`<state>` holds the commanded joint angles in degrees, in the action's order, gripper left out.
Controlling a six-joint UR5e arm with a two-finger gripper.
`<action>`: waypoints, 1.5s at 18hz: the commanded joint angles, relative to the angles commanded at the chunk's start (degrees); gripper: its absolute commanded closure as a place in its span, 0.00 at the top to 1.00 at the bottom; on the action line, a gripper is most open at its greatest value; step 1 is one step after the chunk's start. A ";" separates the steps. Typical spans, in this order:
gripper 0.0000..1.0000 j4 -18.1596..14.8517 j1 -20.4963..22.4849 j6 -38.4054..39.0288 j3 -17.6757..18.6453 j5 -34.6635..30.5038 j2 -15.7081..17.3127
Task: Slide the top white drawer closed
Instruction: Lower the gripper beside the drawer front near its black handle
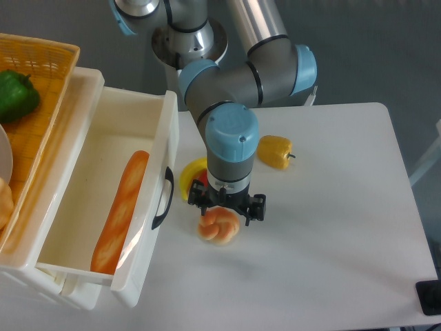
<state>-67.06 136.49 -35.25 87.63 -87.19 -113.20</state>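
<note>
The top white drawer [120, 131] stands pulled out to the right from the cabinet at the left. Its front panel [153, 207] carries a dark curved handle [164, 198]. A long baguette [122, 210] lies inside it. My gripper [224, 215] points down over the table to the right of the drawer front, a short way from the handle and not touching it. Its jaws look spread, with a knotted bread roll [219, 229] lying on the table just under them.
An orange wicker basket [48, 76] with a green pepper [15, 95] sits on the cabinet top at the left. A banana [192, 176] lies between the drawer front and my gripper, with something red mostly hidden beside it. A yellow pepper [274, 152] lies behind, to the right.
</note>
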 joint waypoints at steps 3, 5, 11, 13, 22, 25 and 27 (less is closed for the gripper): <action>1.00 0.00 -0.09 1.23 0.09 0.70 -0.09; 1.00 0.00 -0.79 2.98 0.09 0.62 -0.18; 1.00 -1.14 -1.05 4.22 0.09 0.62 -0.18; 1.00 -1.93 -1.05 4.13 0.09 0.70 -0.18; 1.00 -2.99 -1.05 4.22 -0.09 2.37 0.26; 1.00 -3.34 -1.14 4.22 -0.09 2.55 0.44; 1.00 -3.43 -1.23 4.22 -0.09 2.90 0.53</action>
<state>-70.49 135.26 -31.03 87.54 -84.29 -112.68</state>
